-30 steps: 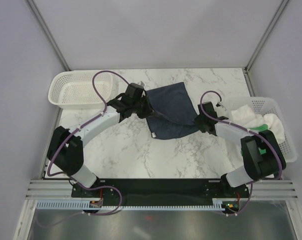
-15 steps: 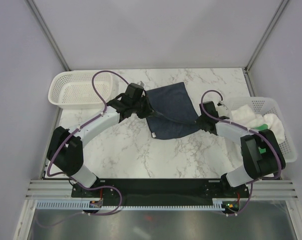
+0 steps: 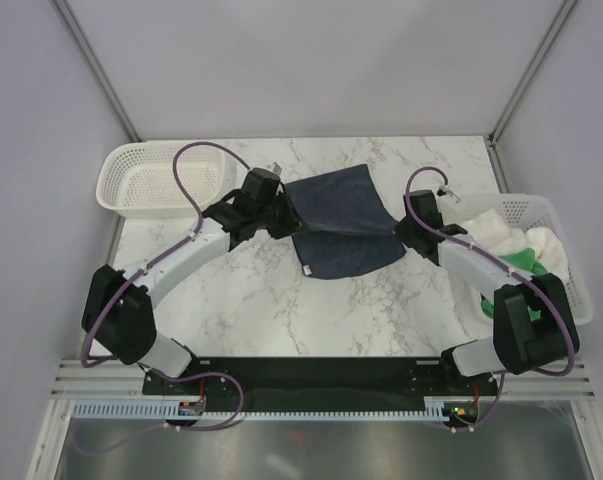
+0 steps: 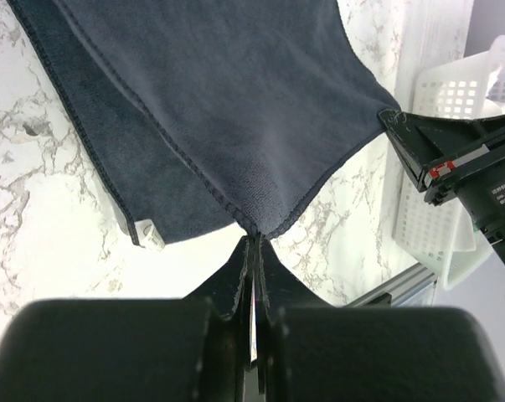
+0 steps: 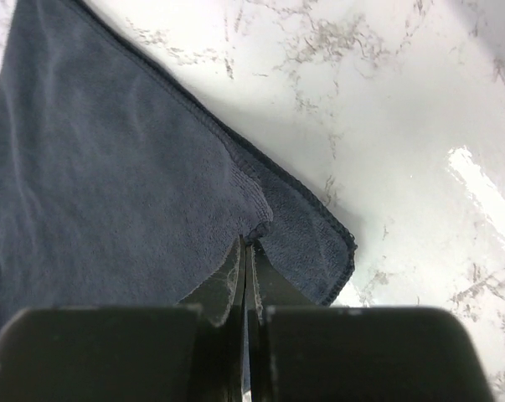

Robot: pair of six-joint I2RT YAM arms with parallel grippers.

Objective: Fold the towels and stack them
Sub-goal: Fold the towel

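Left hand, right hand pinch navy towel; marble table.

Both arms wore smooth, curved white shells between bulky black joint housings; the left arm and the right arm matched. A thin purple cable arched free above each forearm and ran down to the shoulder. At 6 o'clock in the overhead view lay a black base plate, with a small red connector by each foot. The left gripper had slim matte-black fingers. At 3 o'clock in the left wrist view, the right gripper was black, bearing a red-and-white label and small white lettering.
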